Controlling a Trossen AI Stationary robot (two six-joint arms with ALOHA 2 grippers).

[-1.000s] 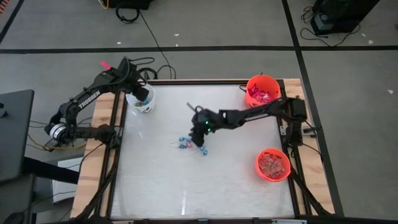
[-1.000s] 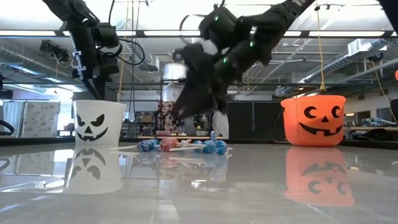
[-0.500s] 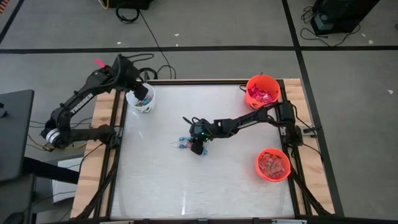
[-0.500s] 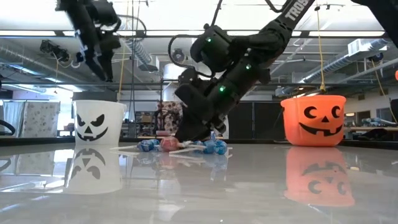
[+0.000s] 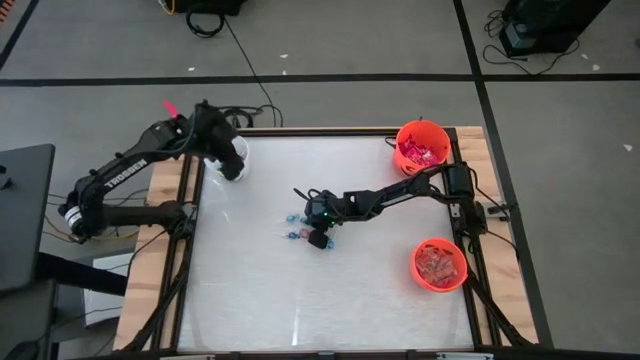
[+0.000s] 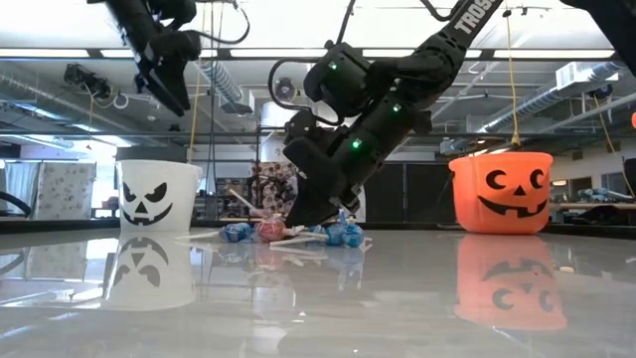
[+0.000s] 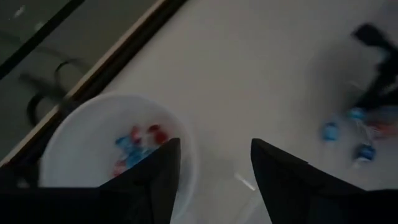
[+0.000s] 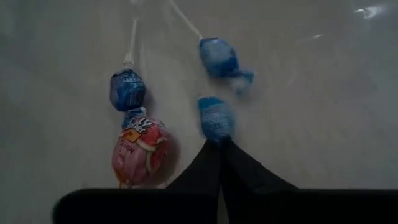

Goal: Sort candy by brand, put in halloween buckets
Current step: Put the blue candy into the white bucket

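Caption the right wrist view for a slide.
Right gripper shut on a blue lollipop beside a pink one.

- grey floor (image 5: 330,40) crossed by dark tape lines (image 5: 300,77).
- black cables (image 5: 215,20) trail over the floor beyond the worktop.
- glossy white worktop (image 5: 300,300) with a wooden rim (image 5: 150,260).
- low view: open ceiling with long light strips (image 6: 556,52), ducts and pipes (image 6: 586,75).

Glossy table (image 6: 417,298), plastic buckets (image 6: 502,191).
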